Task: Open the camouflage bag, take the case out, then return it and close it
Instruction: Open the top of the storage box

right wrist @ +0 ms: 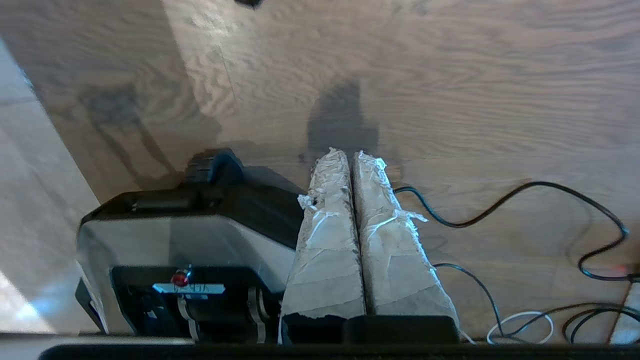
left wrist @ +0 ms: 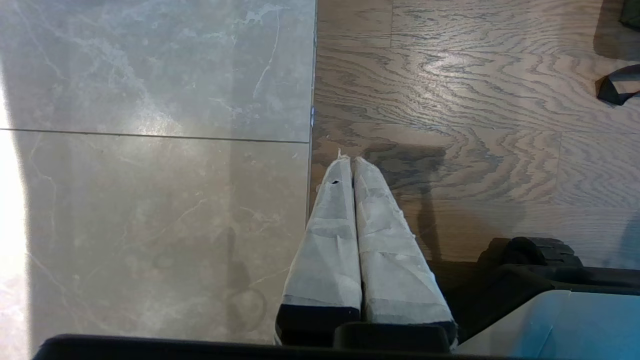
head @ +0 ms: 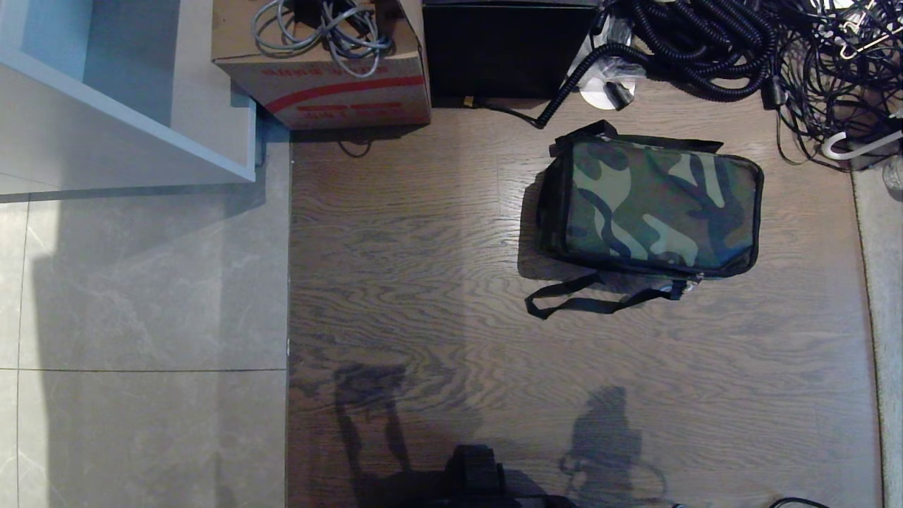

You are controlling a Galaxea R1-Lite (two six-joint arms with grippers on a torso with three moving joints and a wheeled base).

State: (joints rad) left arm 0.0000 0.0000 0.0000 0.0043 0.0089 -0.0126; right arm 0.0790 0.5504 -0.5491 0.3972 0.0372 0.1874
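Nearest to me, both sets of my fingers are pressed together and hold nothing. My left fingers (left wrist: 352,162) hang over the seam where grey tile meets the wooden floor (head: 423,296), low in the left wrist view with part of my base beside them. My right fingers (right wrist: 350,155) hang over bare wood, my base on one side and a few thin black cables (right wrist: 525,200) on the other. Neither hand shows in the head view — only their shadows at the lower middle of the frame

Further out, right of centre in the head view, the camouflage bag (head: 656,204) lies on the wooden floor with its patterned lid flat and, as far as I can tell, zipped all round; its black shoulder strap (head: 585,300) trails toward me. The case is nowhere visible, so I judge it is inside

Beyond the bag, along the top edge, sit a red-striped cardboard box (head: 331,85), a plain black box (head: 501,49) and a heap of coiled black cords (head: 705,42)

So nothing looks done — opening, lifting out, returning and closing all remain
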